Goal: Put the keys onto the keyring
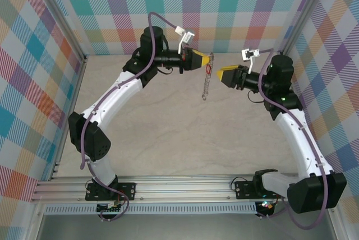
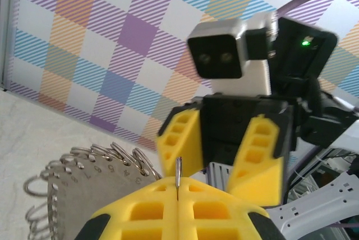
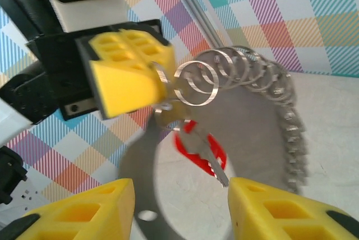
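Plaid walls [image 1: 235, 4], pale desk [image 1: 168, 133]. I see the keyring [image 1: 206, 88] hanging upper centre in the top view, pinched by my clenched left tool [image 1: 210, 59]; red-tagged key [image 3: 203, 153] dangles just under that tool; right tool [image 1: 222, 75] released, just right.

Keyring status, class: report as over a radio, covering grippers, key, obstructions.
Left gripper shut on keyring, held aloft. Right gripper open, facing it, apart. Key dangles at ring's rim; threaded or not, unclear. No obstruction seen.
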Tool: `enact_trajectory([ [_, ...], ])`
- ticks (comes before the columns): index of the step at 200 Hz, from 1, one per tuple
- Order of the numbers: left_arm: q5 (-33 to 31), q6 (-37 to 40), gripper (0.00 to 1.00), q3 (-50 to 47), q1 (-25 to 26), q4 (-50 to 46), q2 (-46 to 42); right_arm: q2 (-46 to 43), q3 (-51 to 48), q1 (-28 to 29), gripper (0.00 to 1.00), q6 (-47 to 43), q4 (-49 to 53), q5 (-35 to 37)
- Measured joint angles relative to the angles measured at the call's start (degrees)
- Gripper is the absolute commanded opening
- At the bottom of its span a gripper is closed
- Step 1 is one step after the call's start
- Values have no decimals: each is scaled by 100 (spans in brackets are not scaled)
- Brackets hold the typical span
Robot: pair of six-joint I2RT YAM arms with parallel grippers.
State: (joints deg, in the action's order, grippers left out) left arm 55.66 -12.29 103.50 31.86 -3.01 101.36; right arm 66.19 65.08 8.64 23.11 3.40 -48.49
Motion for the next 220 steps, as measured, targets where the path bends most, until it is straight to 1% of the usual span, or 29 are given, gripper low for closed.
enact_trajectory([
  [47, 39, -35, 0, -20, 28, 42, -173, 31, -146, 0, 49, 195, -581, -315],
  [66, 42, -35, 0, -22, 39, 44, -225, 35, -225, 0, 47, 332, -846, -450],
  [78, 42, -35, 0, -20, 44, 44, -243, 44, -264, 0, 47, 422, -984, -522],
  [115, 42, -35, 0, -24, 46, 44, -245, 157, -273, 46, 47, 649, -1370, -627],
  [194, 81, -35, 0, -24, 76, 42, -245, 485, -271, 315, 46, 780, -1633, -623],
  [220, 81, -35, 0, -24, 98, 42, -245, 564, -260, 385, 41, 793, -1720, -621],
])
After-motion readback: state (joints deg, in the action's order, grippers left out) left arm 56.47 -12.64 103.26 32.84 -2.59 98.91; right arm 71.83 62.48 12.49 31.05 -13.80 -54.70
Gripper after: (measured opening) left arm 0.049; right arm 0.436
